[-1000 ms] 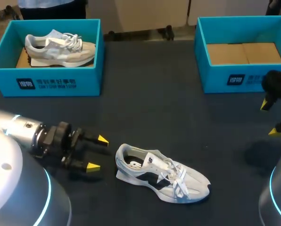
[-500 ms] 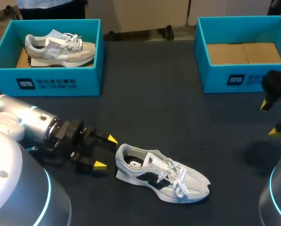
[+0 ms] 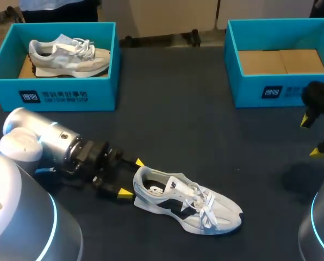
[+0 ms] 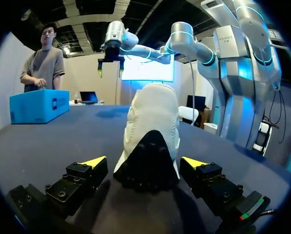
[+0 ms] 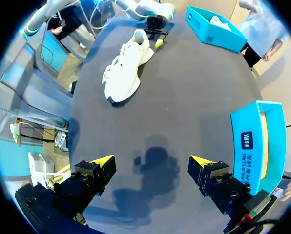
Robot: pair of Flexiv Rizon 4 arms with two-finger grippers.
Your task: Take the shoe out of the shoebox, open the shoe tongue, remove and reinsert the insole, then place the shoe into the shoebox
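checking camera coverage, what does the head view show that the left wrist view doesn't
Only the head view: the far-left box with a second shoe in it, plus the laces and opening of the near shoe. Only the left wrist view: that shoe's heel straight on, between the fingers of the open left hand. Both: the near shoe, the left hand, the empty box and the right hand.
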